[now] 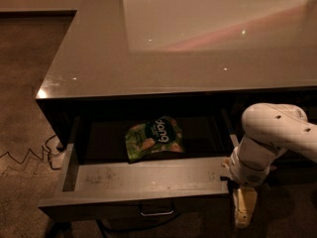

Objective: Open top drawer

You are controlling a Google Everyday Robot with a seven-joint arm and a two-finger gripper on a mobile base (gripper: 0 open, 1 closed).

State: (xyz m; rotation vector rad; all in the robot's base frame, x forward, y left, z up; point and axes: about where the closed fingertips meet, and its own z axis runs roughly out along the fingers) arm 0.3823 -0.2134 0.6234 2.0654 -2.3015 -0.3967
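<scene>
Wide dark grey-brown top drawer [148, 180] with a lighter grey floor, scuffed darker, and a small silver bar handle [156, 213]. Inside lies a crinkled green snack bag [154, 138] with a black patch and white lettering. The glossy grey table [99, 58] shows a pinkish reflection. The pale cream tool [244, 209] hangs at the drawer's near right corner.

Bag [154, 144] in top drawer [124, 178], pincer [244, 208] at right
</scene>
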